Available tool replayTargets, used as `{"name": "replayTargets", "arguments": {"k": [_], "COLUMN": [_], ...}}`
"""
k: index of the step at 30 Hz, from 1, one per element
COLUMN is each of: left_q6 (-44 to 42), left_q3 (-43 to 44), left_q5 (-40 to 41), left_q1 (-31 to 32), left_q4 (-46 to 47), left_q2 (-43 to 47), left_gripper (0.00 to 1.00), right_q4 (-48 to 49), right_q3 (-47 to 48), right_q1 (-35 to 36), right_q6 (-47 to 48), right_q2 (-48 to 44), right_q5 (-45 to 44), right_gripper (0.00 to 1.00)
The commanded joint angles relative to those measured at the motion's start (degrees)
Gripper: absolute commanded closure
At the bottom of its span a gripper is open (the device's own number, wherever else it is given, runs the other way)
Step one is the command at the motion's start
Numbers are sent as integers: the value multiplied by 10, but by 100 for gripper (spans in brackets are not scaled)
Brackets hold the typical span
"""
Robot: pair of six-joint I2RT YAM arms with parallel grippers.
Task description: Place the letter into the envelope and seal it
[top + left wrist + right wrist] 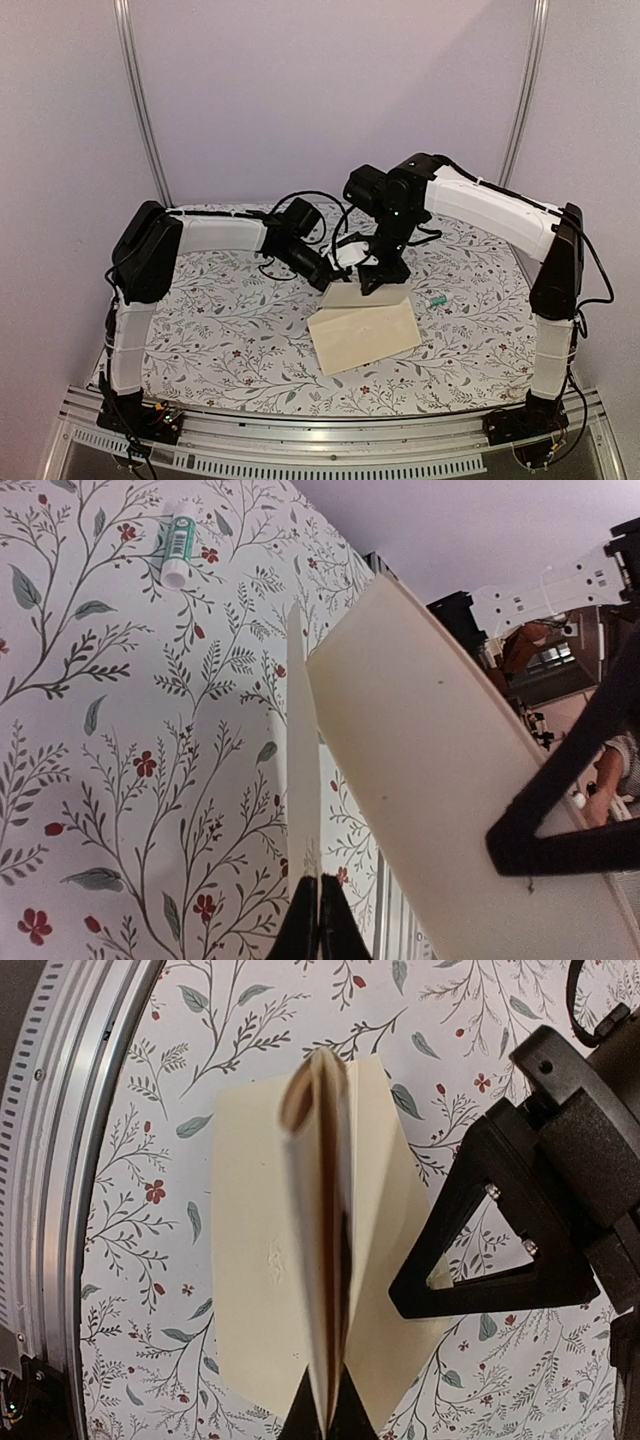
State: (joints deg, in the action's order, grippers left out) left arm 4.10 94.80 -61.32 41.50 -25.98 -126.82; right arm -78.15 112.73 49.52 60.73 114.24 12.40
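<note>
The envelope (pixel 365 338) lies long-axis left-right, its flap (pixel 303 780) pinched upright by the left gripper (pixel 318 932). The right gripper (pixel 325 1412) clamps the folded letter (pixel 322 1220) on edge.

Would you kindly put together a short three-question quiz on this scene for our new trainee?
1. True or false: the folded cream-tan paper letter already lies fully inside the plain cream rectangular paper envelope.
2. Which arm's gripper clamps the letter: A) left, B) right?
3. Name the small white-and-green cylinder lying on the floral tablecloth beside the envelope.
Key: 1 false, it is held edge-on over the envelope. 2 B, the right gripper. 3 a glue stick.
</note>
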Motion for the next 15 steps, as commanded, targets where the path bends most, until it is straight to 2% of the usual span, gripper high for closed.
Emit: {"name": "replayTargets", "arguments": {"k": [1,15], "left_q6": [5,0], "left_q3": [14,14], "left_q5": [-20,-24], "left_q1": [8,8], "left_q4": [7,7], "left_q2": [-13,-12], "left_gripper": [100,100], "right_q4": [1,-3], "right_q3": [14,18], "right_q1": [5,5], "right_q6": [10,20], "right_q2": [10,23], "right_q5": [12,4], "right_gripper": [100,100]}}
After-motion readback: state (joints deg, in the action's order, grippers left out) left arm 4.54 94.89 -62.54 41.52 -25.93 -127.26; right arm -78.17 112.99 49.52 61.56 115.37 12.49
